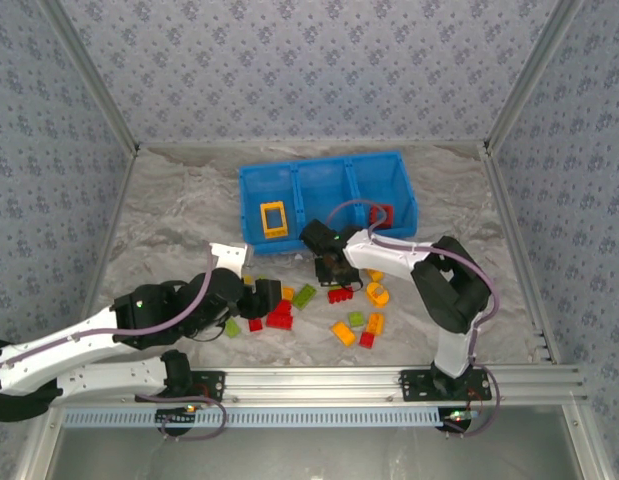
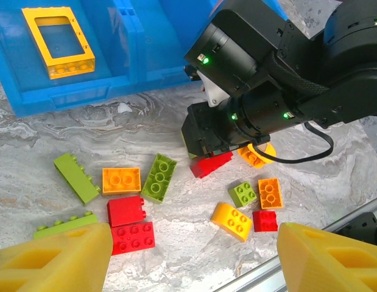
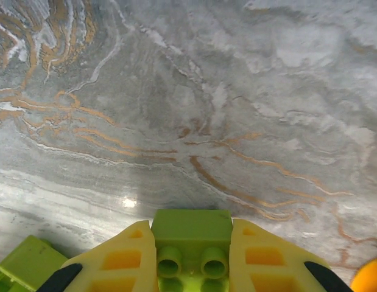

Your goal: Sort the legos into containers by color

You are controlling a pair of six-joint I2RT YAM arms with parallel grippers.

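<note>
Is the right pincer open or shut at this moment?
Shut on a lime green brick: the right pincer's two yellow fingers press against both sides of it.
</note>
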